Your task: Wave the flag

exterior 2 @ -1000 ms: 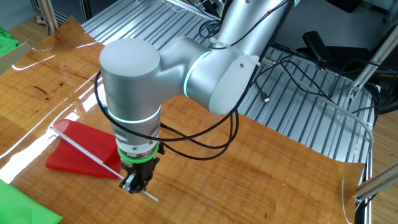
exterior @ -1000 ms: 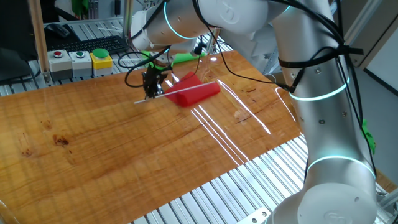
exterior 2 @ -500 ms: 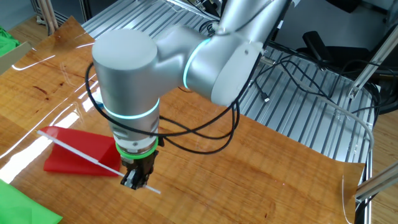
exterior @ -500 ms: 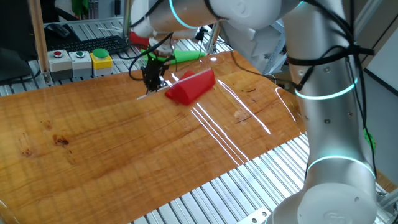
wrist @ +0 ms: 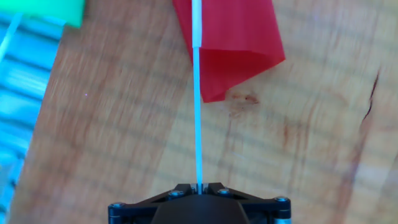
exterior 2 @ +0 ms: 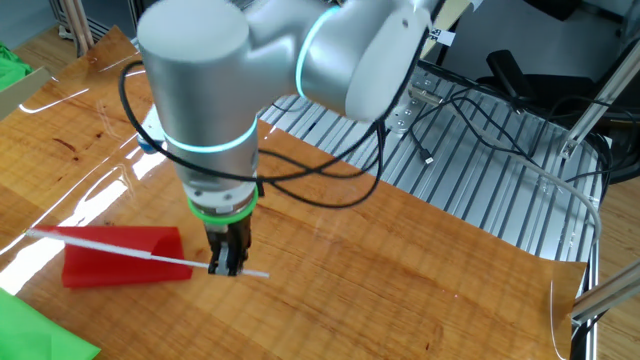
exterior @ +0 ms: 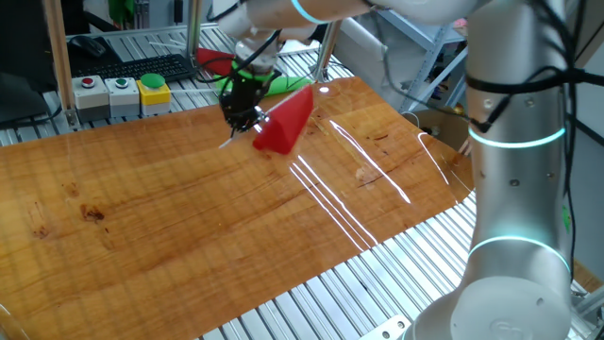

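The flag is a red cloth pennant (exterior: 286, 121) on a thin white stick (exterior 2: 110, 250). My gripper (exterior: 242, 117) is shut on the stick near its bare end and holds the flag off the wooden table (exterior: 189, 217). In the other fixed view the gripper (exterior 2: 228, 267) holds the stick level, with the red cloth (exterior 2: 122, 256) hanging to the left. In the hand view the stick (wrist: 198, 93) runs straight up from the gripper (wrist: 199, 186), and the red cloth (wrist: 231, 43) hangs at the top.
A green cloth (exterior: 281, 87) lies at the table's far edge, also seen in the other fixed view (exterior 2: 40, 335) and the hand view (wrist: 43, 9). A button box (exterior: 123, 94) and a keyboard (exterior: 142, 66) sit behind the table. Ribbed metal surrounds the table.
The gripper has risen and lifted the flag off the table. The stick has swung, and the red cloth now hangs freer and more tilted.
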Motion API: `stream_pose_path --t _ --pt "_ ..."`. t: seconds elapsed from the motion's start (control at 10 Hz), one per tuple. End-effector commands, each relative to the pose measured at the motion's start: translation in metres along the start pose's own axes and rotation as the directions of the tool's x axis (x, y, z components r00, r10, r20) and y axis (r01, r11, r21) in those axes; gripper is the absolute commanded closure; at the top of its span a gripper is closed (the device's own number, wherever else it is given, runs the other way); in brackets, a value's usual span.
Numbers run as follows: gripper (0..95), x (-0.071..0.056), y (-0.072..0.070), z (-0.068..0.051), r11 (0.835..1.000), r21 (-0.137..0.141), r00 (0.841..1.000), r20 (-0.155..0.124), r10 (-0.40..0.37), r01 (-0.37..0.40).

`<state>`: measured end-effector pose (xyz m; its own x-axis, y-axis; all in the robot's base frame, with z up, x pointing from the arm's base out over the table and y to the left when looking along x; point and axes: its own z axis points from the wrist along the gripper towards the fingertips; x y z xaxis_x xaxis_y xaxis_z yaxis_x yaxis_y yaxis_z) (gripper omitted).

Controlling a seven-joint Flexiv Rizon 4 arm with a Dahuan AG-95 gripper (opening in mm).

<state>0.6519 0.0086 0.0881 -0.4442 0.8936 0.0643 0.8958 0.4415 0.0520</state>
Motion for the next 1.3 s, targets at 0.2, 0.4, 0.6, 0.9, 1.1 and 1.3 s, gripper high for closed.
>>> stream_pose_path --t 0.2,0.4,0.6,0.9,1.1,1.3 --pt "95.0 0.009 -0.027 -0.037 0.933 0.035 0.933 -0.032 -0.357 0.359" --pt "95.0 0.014 -0.035 -0.051 0.874 0.034 0.874 -0.039 -0.484 0.485" --pt "95.0 0.023 -0.040 -0.062 0.823 0.040 0.824 -0.035 -0.566 0.567" --pt "95.0 0.039 -0.051 -0.082 0.724 0.067 0.726 -0.027 -0.687 0.687" --pt "95.0 0.053 -0.058 -0.096 0.681 0.099 0.685 -0.014 -0.728 0.726" --pt "95.0 0.065 -0.065 -0.107 0.674 0.102 0.678 -0.009 -0.735 0.732"
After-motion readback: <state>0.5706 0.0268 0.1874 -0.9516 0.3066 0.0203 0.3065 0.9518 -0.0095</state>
